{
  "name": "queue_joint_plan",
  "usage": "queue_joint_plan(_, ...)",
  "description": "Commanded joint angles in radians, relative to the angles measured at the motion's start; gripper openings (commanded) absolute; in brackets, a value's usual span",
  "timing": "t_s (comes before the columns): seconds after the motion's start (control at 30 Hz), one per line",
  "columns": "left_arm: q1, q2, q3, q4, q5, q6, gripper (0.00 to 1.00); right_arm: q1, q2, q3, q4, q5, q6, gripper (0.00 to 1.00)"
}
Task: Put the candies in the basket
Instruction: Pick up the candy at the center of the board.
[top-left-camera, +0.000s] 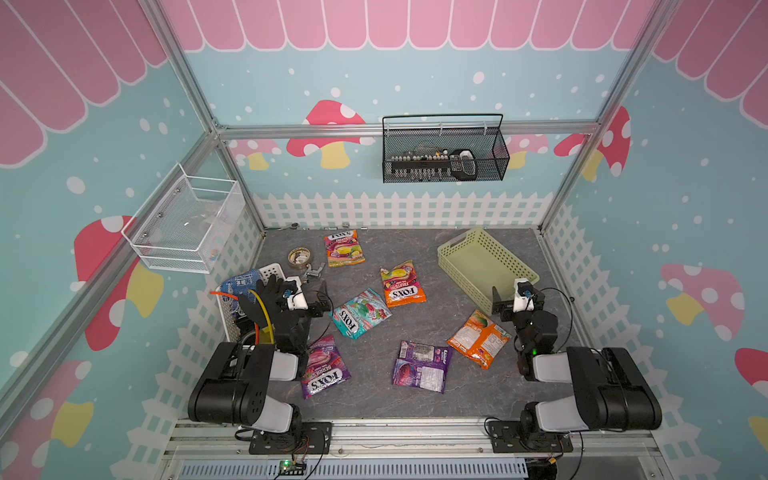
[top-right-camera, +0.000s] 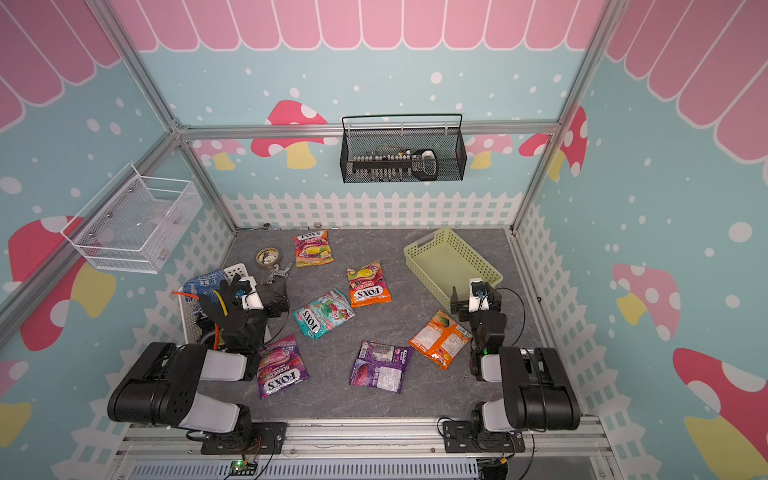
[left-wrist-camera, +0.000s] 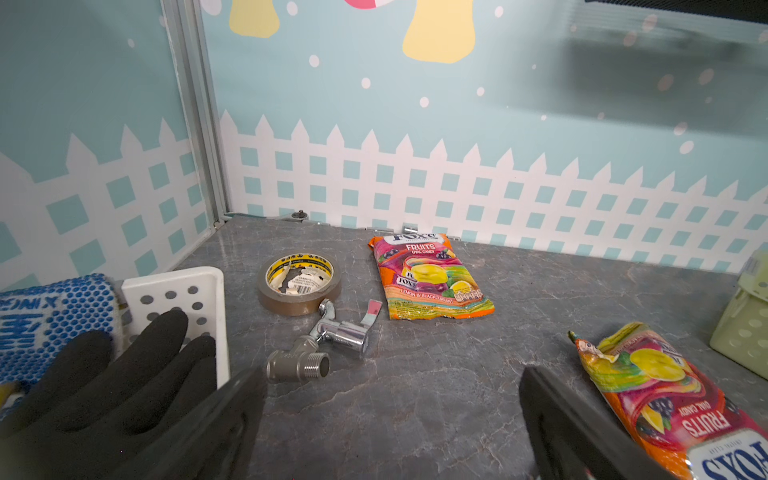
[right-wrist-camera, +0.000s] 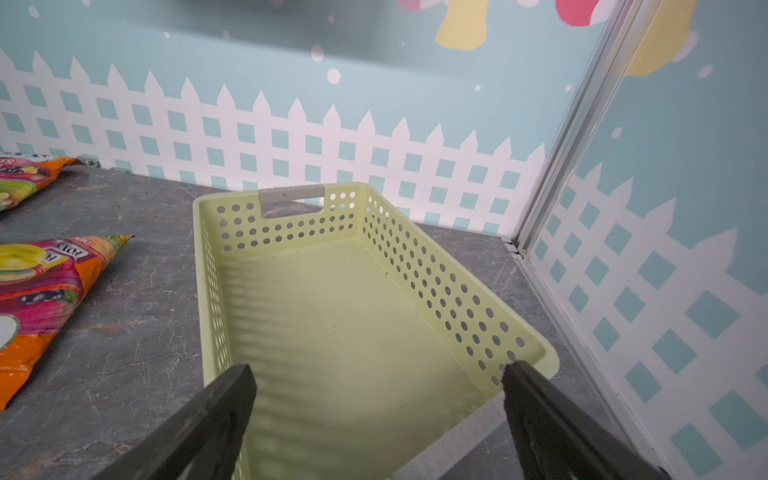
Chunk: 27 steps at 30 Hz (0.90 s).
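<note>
Both sets of fingers spread wide, seemingly empty: left gripper (left-wrist-camera: 390, 419), right gripper (right-wrist-camera: 378, 415).

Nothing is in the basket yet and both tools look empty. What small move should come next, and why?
Probably the right tool should swing back and lower over the orange bag beside it. Both tools stand open and empty, the left tool too; the basket holds nothing, and all six bags lie on the table. That bag is nearest the right arm and the basket.

Teal walls (top-left-camera: 415, 83) printed with mushrooms, white picket fencing and pink scallops enclose a grey marbled worktop (top-left-camera: 415, 332); aluminium frame posts (top-left-camera: 183, 70) stand at the corners.
</note>
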Motion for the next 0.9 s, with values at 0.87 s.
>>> queue_joint_plan(0.87, 0.104, -0.383, 0.537, -1.297, 0.769, -0.448, 0.95, -0.004, -0.495, 0.508, -1.671, -0.167, 0.663, 0.98)
